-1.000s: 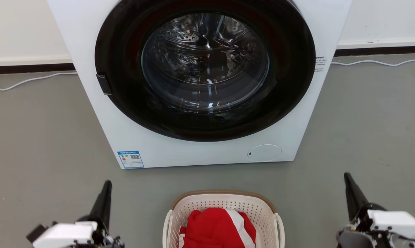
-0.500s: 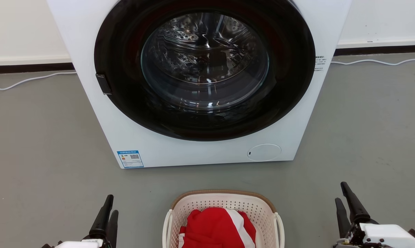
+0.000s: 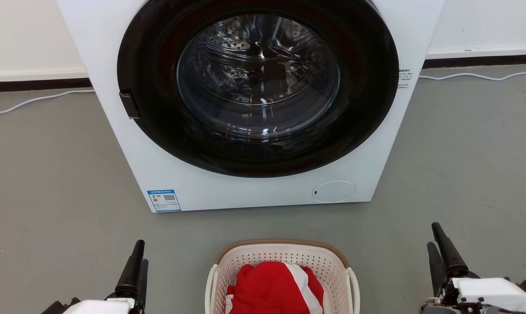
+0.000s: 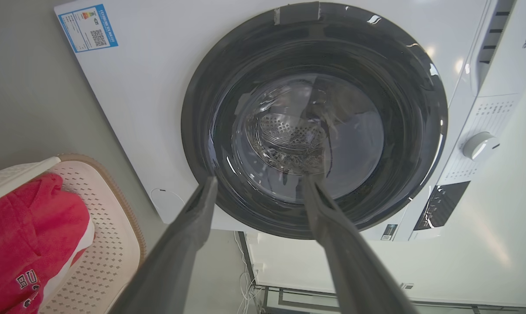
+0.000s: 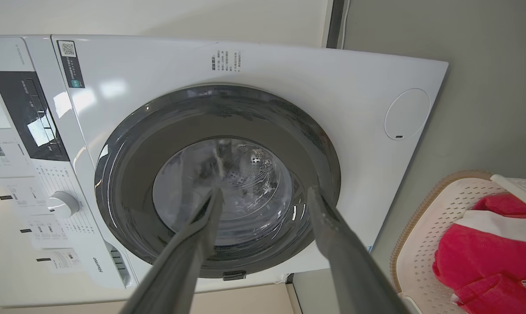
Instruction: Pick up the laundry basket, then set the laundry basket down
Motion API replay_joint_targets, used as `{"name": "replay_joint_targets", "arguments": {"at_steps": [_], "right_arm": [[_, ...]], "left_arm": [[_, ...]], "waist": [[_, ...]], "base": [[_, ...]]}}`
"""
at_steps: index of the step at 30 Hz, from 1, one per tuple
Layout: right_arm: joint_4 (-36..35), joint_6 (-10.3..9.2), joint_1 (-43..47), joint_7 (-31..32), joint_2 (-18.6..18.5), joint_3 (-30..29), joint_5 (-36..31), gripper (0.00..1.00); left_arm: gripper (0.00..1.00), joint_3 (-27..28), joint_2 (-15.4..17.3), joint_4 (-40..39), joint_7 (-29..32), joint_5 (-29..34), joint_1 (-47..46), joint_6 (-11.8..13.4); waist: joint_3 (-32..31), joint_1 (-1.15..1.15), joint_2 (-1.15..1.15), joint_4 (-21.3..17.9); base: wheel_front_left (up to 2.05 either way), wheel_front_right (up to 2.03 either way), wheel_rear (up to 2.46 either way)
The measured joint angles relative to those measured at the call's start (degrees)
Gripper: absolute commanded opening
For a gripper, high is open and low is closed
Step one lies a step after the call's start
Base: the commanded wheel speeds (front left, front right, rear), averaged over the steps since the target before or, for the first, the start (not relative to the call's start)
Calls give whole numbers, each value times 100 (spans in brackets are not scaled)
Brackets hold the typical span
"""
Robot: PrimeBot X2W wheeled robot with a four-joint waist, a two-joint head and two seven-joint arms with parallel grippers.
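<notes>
The laundry basket (image 3: 285, 255) stands on the grey floor (image 3: 49, 174) at the bottom middle of the head view, its near part cut off by the picture's lower edge. It is cream-white and perforated, with a tan woven-look rim, and a white loop handle (image 3: 210, 283) shows on each side. A red garment (image 3: 274, 288) with a white stripe lies bunched inside it and rises close to the rim; the wrist views show some lettering on the cloth, partly folded and cut off.

The left gripper (image 3: 141, 255) is beside the basket on the robot's left and the right gripper (image 3: 433, 235) is on its right. Each is clear of the basket, with bare floor between them, and neither touches a handle. Both point forward toward the machine. In each wrist view that arm's two long dark fingers stand wide apart with nothing between them, and the basket lies off to the side of them.

Just beyond the basket, with a strip of floor between, stands a white washing machine (image 3: 254, 192). Its round dark door (image 3: 149, 100) is closed, and the metal drum shows through the glass. A blue sticker (image 3: 164, 200) sits at its lower left front corner and a round cover (image 3: 333, 191) at its lower right. A white cable (image 3: 27, 102) runs along the floor near the wall behind.
</notes>
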Motion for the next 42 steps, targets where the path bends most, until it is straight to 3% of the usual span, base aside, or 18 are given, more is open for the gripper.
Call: {"name": "replay_joint_targets", "arguments": {"at_steps": [16, 42], "right_arm": [[-279, 0, -10, -250, -151, 301, -836, 100], [-421, 4, -21, -671, -435, 700, -3193, 100]], "left_arm": [[100, -172, 12, -177, -280, 1092, -16, 0], [100, -403, 43, -203, -688, 3639, -119, 0]], "waist": [[41, 0, 0, -42], [45, 0, 0, -151]], "base": [[0, 0, 0], [0, 0, 0]]}}
